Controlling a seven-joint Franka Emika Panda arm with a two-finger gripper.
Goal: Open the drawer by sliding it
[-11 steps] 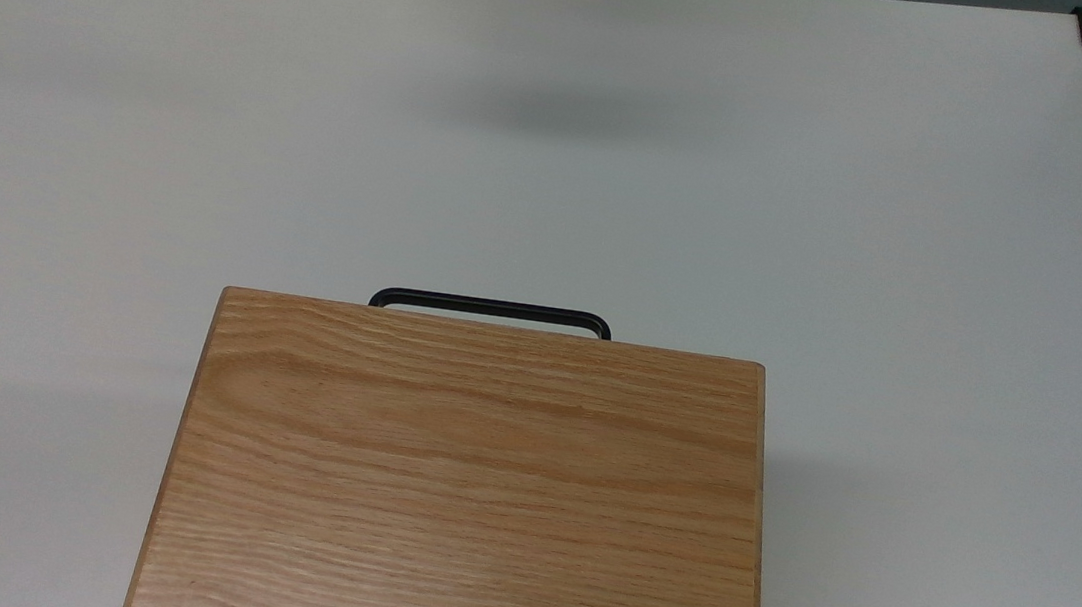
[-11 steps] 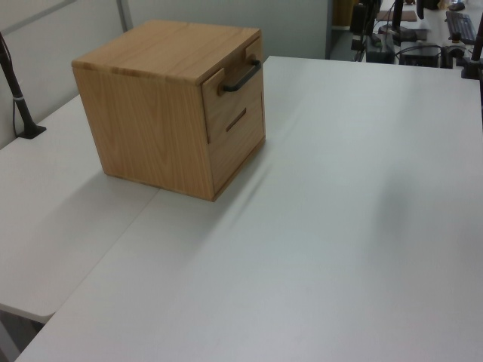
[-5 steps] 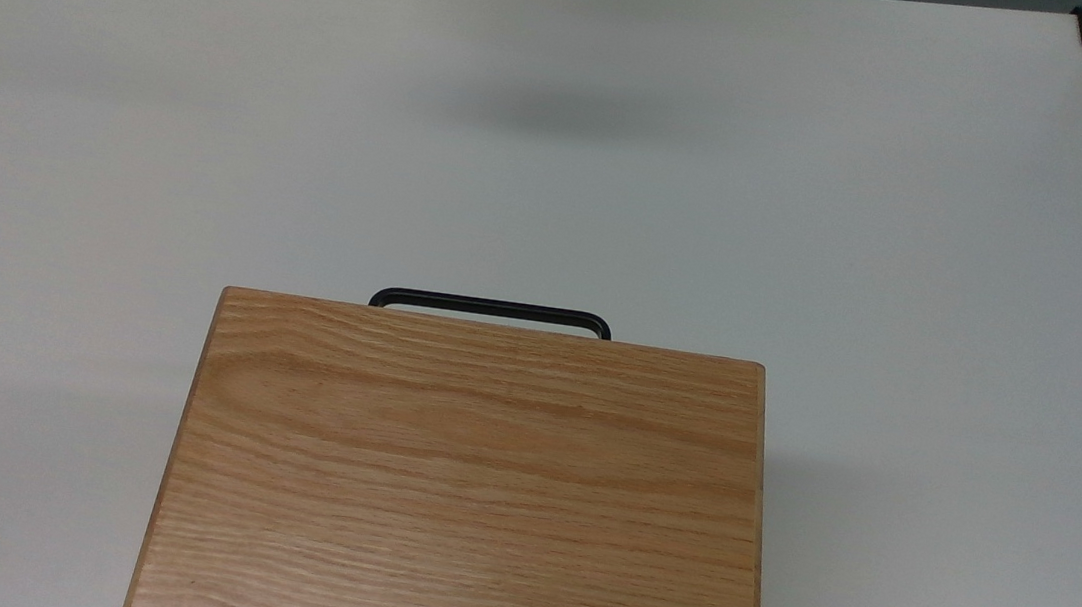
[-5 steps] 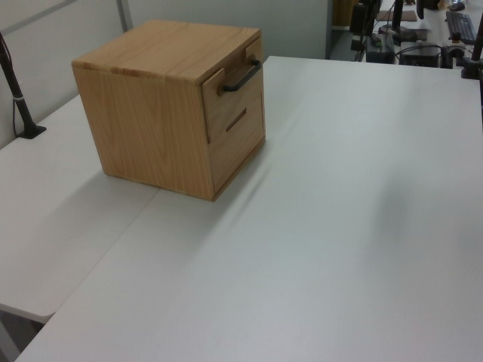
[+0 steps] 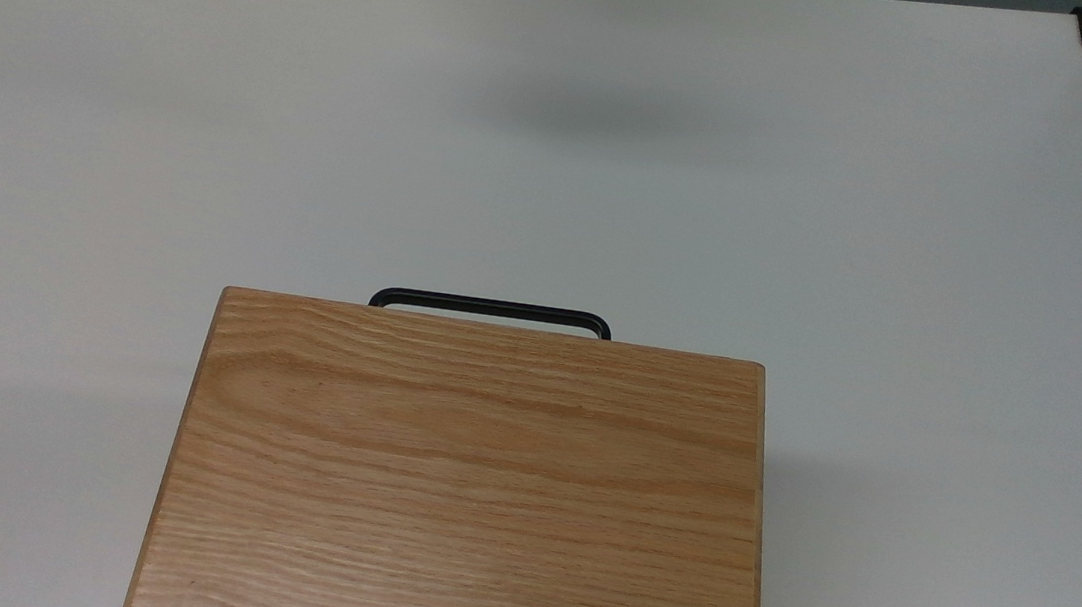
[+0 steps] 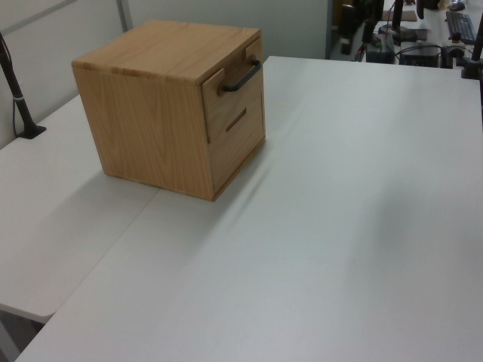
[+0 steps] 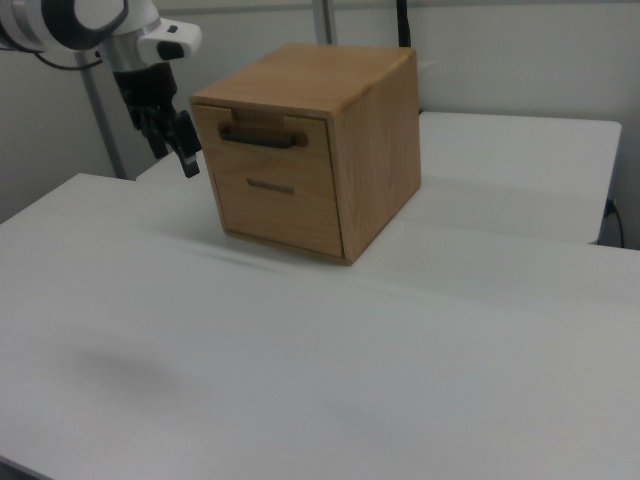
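While drawer point(image 7: 268, 137) sits shut, gripper point(image 7: 185, 150) hangs apart.

Gripper point(image 7: 183, 150) aloft (pointing down) — arm raised.

No readable text, label, brand or number anywhere.

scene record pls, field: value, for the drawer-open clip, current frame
cabinet: oak box on white table
drawer: top drawer, front about flush with the cabinet face, not yet slid out
handle: black bar on the drawer front, nothing touching it
lower panel: second front with a small dark slot
gripper: above the table, apart from the cabinet, at the right view's left of the drawer
task state: not started
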